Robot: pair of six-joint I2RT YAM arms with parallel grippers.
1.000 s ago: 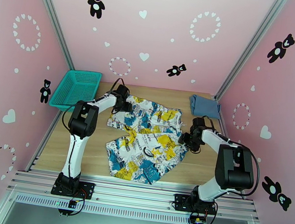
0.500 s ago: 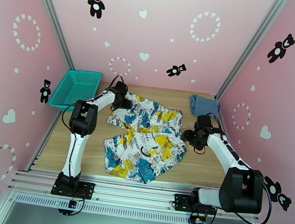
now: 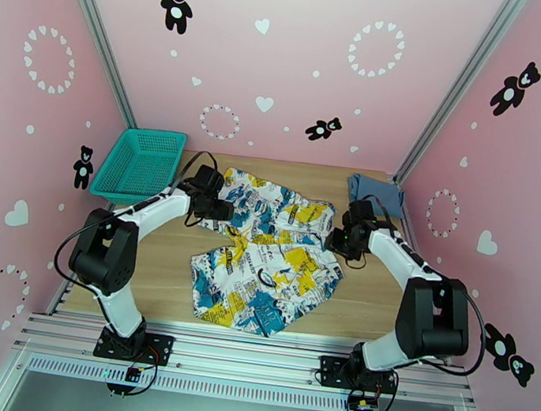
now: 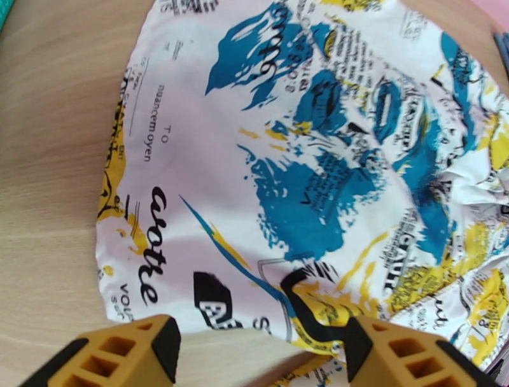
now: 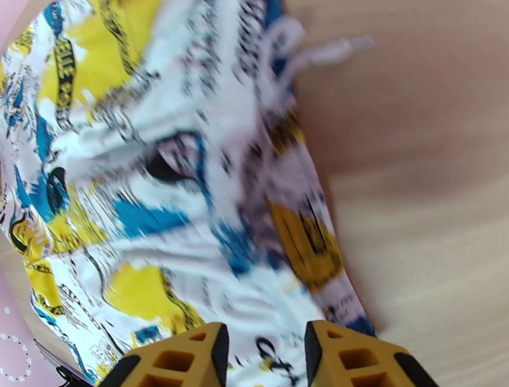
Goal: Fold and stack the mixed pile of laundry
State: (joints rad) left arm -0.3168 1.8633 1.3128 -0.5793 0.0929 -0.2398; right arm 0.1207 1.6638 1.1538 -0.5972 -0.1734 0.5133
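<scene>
Spread across the middle of the table (image 3: 172,285), between the two arms: printed cloth (image 3: 267,258), long axis running roughly far to near. Lying at the far right corner, apart from the print: blue top (image 3: 374,192). Positioned at the cloth's far left corner: left gripper (image 3: 222,209), jaws wide apart, straddling the edge, nothing clamped. Positioned at the right edge beside the drawstring (image 3: 334,228): right gripper (image 3: 337,240), jaws narrow, cloth in the gap; firm hold or not, cannot tell through blur. Probable next move: lift both side edges, fold across. Nearer the blue top: right arm.
</scene>
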